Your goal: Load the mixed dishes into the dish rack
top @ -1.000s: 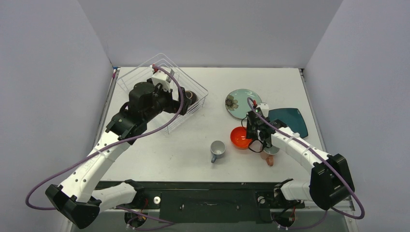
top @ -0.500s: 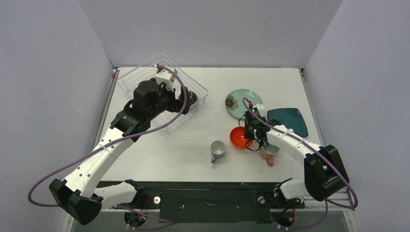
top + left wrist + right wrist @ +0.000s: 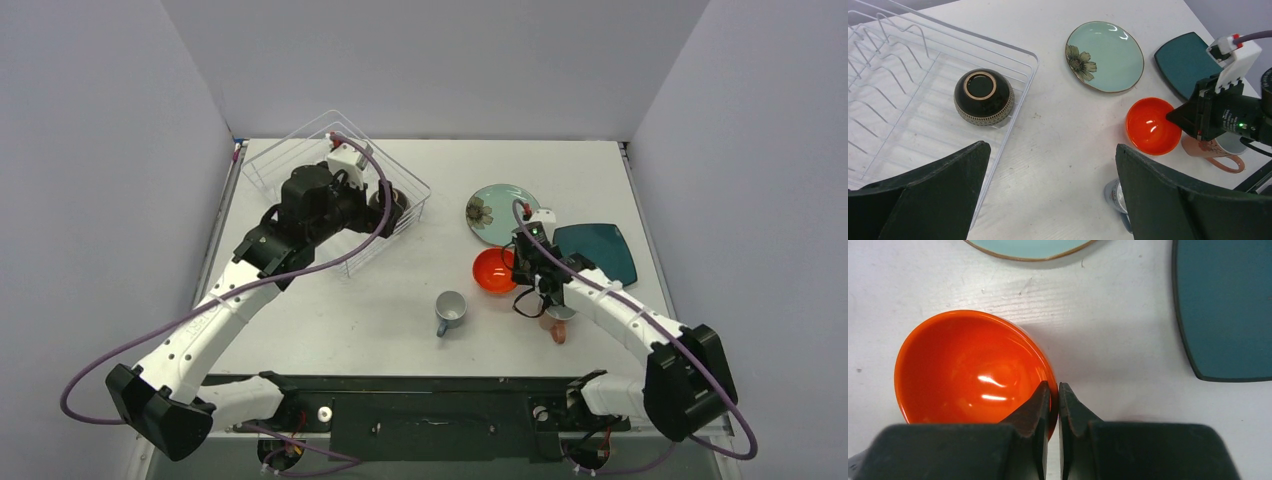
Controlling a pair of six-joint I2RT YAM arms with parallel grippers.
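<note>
My right gripper (image 3: pixel 1054 387) is shut on the near right rim of the orange-red bowl (image 3: pixel 968 370), one finger inside it and one outside. That bowl (image 3: pixel 492 272) sits mid-table. The round pale-teal plate (image 3: pixel 497 212) lies behind it and the dark-teal square plate (image 3: pixel 600 250) to its right. A pink mug (image 3: pixel 557 322) stands upright under the right arm. The grey-blue mug (image 3: pixel 450 311) stands in front. A brown bowl (image 3: pixel 983 96) rests upside down in the white wire dish rack (image 3: pixel 270 160). My left gripper (image 3: pixel 1050 147) hangs open above the rack's right edge, holding nothing.
The dish rack (image 3: pixel 893 75) stands angled at the far left of the table, with upright dividers beside the brown bowl. Grey walls close in the table on three sides. The arm bases sit at the near edge.
The right gripper's jaws closed on the orange-red bowl's rim, and the bowl shifted slightly away from the pink mug. The left arm drifted a little over the rack, still open.
</note>
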